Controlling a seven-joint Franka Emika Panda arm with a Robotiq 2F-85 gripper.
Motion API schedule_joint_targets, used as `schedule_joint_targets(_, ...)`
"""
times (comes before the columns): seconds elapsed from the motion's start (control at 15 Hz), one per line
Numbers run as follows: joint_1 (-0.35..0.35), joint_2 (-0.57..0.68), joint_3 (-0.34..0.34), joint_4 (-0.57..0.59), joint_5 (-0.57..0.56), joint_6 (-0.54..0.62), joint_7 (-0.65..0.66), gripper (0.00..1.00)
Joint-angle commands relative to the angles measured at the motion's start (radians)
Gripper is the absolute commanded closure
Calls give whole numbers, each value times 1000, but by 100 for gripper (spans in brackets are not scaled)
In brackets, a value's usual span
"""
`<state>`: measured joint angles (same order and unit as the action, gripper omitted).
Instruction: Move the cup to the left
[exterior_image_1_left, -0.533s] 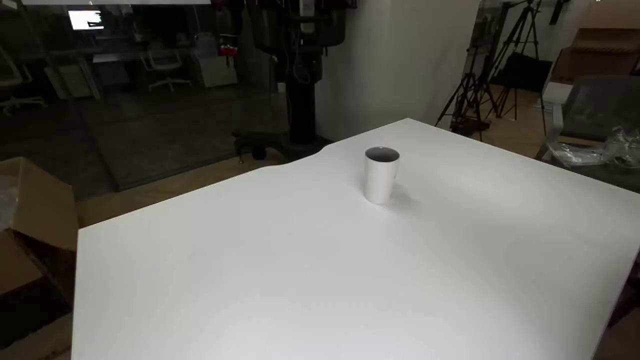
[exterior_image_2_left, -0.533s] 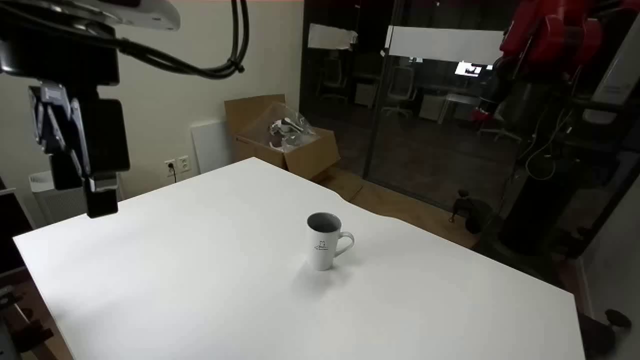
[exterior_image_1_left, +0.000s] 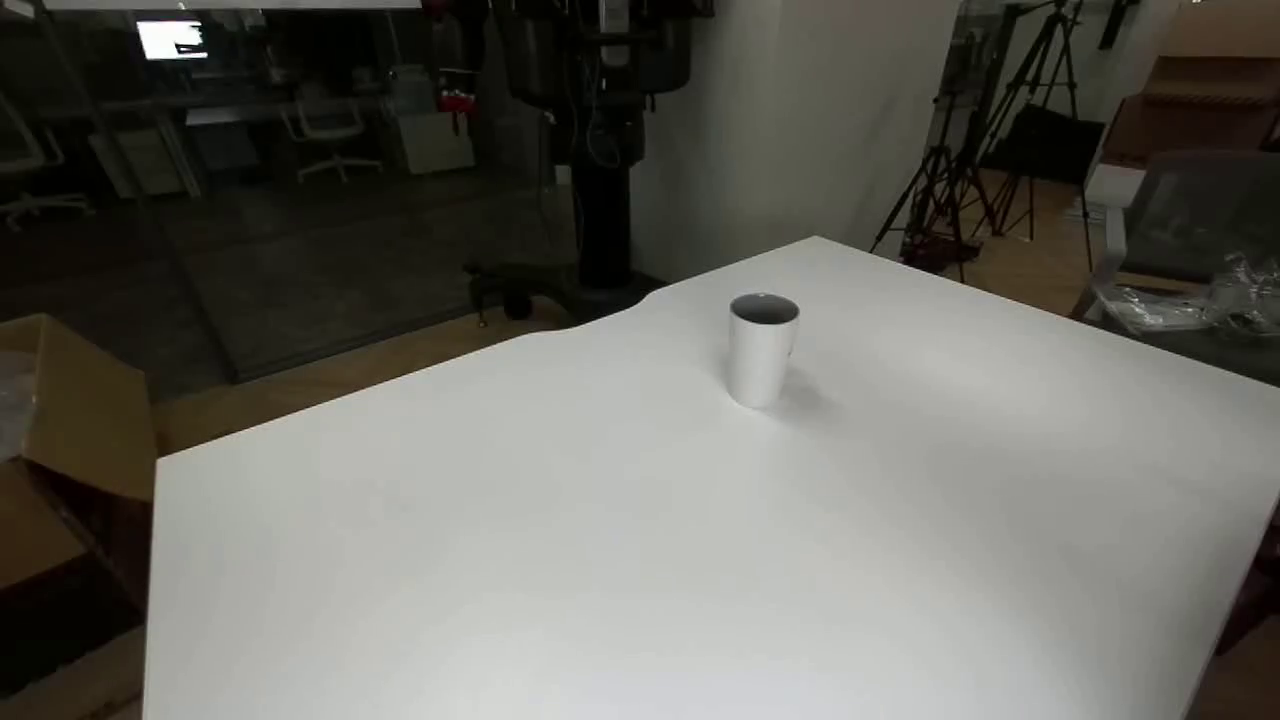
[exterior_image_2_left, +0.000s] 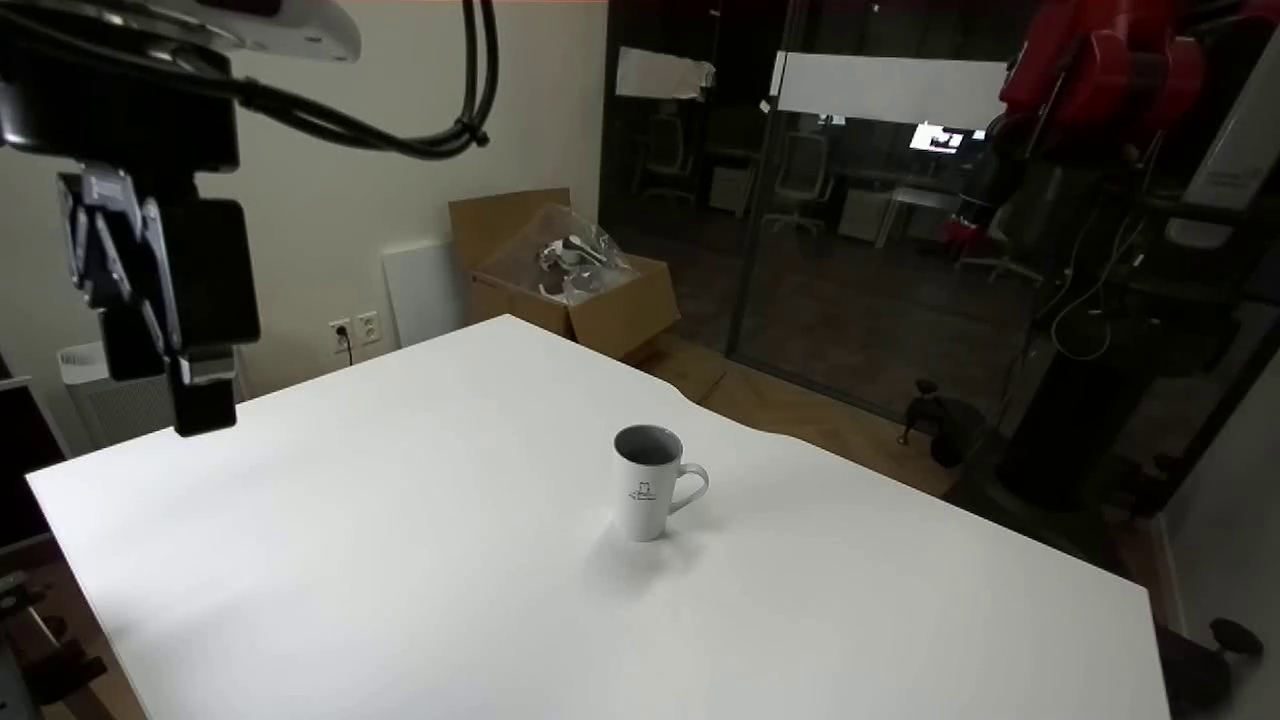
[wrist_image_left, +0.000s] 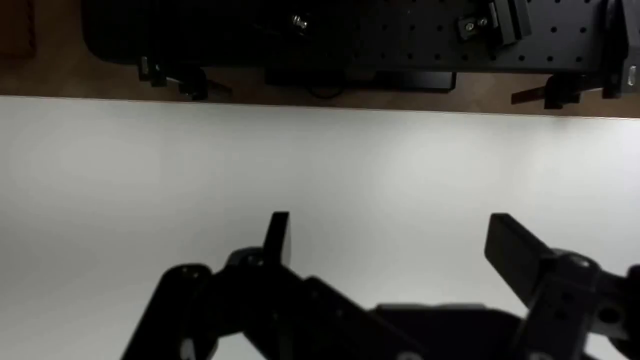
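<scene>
- The cup (exterior_image_2_left: 638, 505) (exterior_image_1_left: 758, 362) stands upright on the white worktop (exterior_image_2_left: 400, 560) in both exterior views; in an exterior view its handle (exterior_image_2_left: 703, 486) points toward picture right.
- The claw (wrist_image_left: 389, 232) has its fingers (wrist_image_left: 511, 250) wide apart, only worktop showing between them, nothing held.
- It hangs high near a worktop edge, well apart from the cup. Wrist view: a perforated black board (wrist_image_left: 422, 42) beyond that edge, no cup in sight.
- Step in hand, by my reading: the approach. Task at its very start, cup not yet gripped.
- Best route: travel over at height, then come straight down. A low sideways sweep would likely tip a tall, narrow thing like this.
- Turn the wrist so the fingers straddle the body at right angles to the handle; neither should land on it.
- Centre by the wrist view once the cup shows there. Closing off-centre would probably shove it along.
- Grip the upper body, deep enough for full contact. Wall looks smooth, perhaps slick; close steadily.
- Inside is grey, bottom not visible, contents unknown. Carry level.
- "Left" is not settled by these views; I take it as the robot's own. Fix the direction before lifting, keep the lift low, seat the base flat, then release.
</scene>
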<state>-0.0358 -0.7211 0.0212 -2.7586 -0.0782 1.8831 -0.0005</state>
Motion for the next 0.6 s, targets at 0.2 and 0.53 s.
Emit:
schedule_joint_targets(0.2, 8, 0, -7, 1, -4, -2, 4, 0)
schedule_joint_targets(0.53, -33, 86, -23, 17, 23, 268, 91, 0)
